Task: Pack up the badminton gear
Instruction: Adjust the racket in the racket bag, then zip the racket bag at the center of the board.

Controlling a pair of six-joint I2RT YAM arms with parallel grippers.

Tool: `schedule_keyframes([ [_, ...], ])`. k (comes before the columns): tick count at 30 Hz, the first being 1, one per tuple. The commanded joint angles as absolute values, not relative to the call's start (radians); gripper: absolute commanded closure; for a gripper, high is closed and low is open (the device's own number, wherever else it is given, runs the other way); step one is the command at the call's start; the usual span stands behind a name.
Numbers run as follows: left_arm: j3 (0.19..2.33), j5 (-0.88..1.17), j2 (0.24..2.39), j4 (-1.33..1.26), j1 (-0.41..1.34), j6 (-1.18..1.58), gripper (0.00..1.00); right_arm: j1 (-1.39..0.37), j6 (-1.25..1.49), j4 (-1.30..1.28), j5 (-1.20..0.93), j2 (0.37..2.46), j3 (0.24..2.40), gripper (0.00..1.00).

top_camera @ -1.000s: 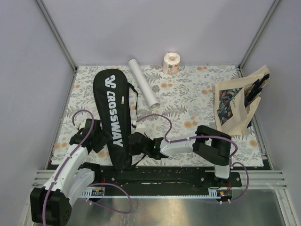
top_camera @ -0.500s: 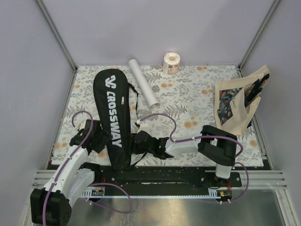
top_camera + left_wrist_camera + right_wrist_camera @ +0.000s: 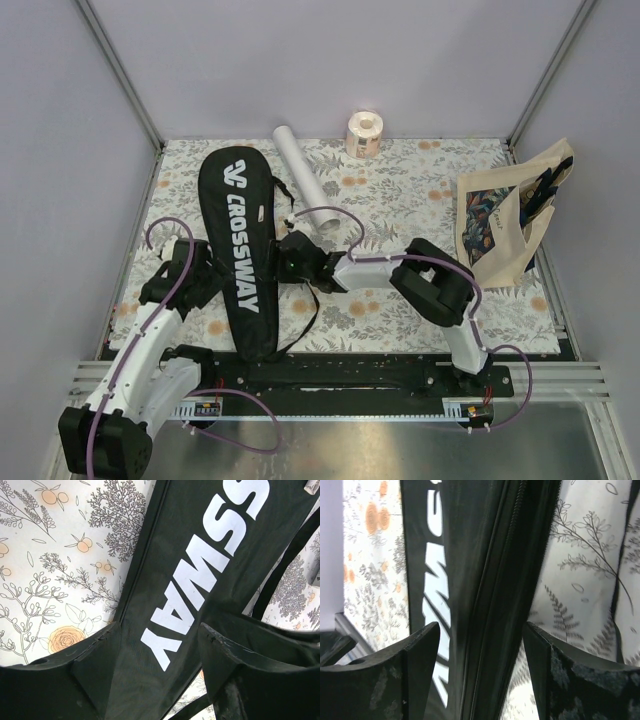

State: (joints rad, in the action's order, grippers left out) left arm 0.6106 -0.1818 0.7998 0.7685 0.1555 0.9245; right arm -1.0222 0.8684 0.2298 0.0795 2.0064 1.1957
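The left claw [image 3: 157, 629] is spread wide over the thin near end of the long black racket bag [image 3: 240, 250] (its white letters show between the fingers), and it holds nothing. The right claw [image 3: 481, 627] is wide too, over the bag's other edge, with nothing in it. The bag lies flat on the flowery desk [image 3: 420, 200], fat end far away. Just beside that end lies the white tube [image 3: 305, 188]. Farther back stands a small pinkish roll [image 3: 365, 133]. A beige tote bag [image 3: 500, 225] sits at the right edge.

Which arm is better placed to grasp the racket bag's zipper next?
Likely the right: the right gripper, open, frames the zipper of the racket bag; the left gripper is over the lettering.
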Motion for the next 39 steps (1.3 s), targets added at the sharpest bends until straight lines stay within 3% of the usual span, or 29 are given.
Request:
schedule_keyframes([
  [1, 0.653, -0.199, 0.792, 0.761, 0.150, 0.897, 0.33, -1.017, 0.870, 0.151, 0.060, 2.118, 1.336, 0.24],
  [6, 0.641, -0.242, 0.770, 0.772, 0.152, 0.940, 0.33, -1.019, 0.838, -0.052, 0.118, 2.223, 1.486, 0.27],
  [8, 0.626, -0.256, 0.752, 0.759, 0.152, 0.962, 0.33, -1.019, 0.839, -0.046, 0.100, 2.236, 1.490, 0.34],
  [9, 0.621, -0.258, 0.744, 0.749, 0.152, 0.971, 0.33, -1.017, 0.836, -0.029, 0.088, 2.240, 1.486, 0.47],
  [11, 0.621, -0.262, 0.744, 0.727, 0.152, 0.992, 0.33, -1.017, 0.796, 0.061, 0.074, 2.214, 1.444, 0.83],
  [12, 0.633, -0.267, 0.752, 0.721, 0.147, 1.000, 0.33, -1.016, 0.761, 0.101, 0.074, 2.194, 1.421, 0.96],
  [13, 0.656, -0.279, 0.762, 0.721, 0.147, 1.008, 0.33, -1.015, 0.699, 0.133, 0.080, 2.157, 1.395, 1.00],
  [20, 0.946, -0.266, 0.928, 0.716, 0.051, 0.988, 0.29, -1.012, 0.212, -0.056, 0.092, 1.881, 1.368, 1.00],
  [25, 1.193, -0.040, 1.119, 0.678, -0.101, 0.951, 0.30, -1.025, -0.076, -0.268, 0.233, 1.677, 1.355, 1.00],
  [30, 1.412, -0.005, 1.241, 0.686, -0.161, 0.858, 0.27, -1.139, -0.334, -0.333, 0.457, 1.519, 1.267, 1.00],
  [35, 1.387, 0.119, 1.272, 0.643, -0.209, 0.874, 0.26, -1.265, -0.436, -0.310, 0.667, 1.477, 1.091, 1.00],
  [39, 1.228, 0.257, 1.261, 0.501, -0.222, 0.877, 0.25, -1.336, -0.535, -0.087, 0.840, 1.499, 0.905, 1.00],
])
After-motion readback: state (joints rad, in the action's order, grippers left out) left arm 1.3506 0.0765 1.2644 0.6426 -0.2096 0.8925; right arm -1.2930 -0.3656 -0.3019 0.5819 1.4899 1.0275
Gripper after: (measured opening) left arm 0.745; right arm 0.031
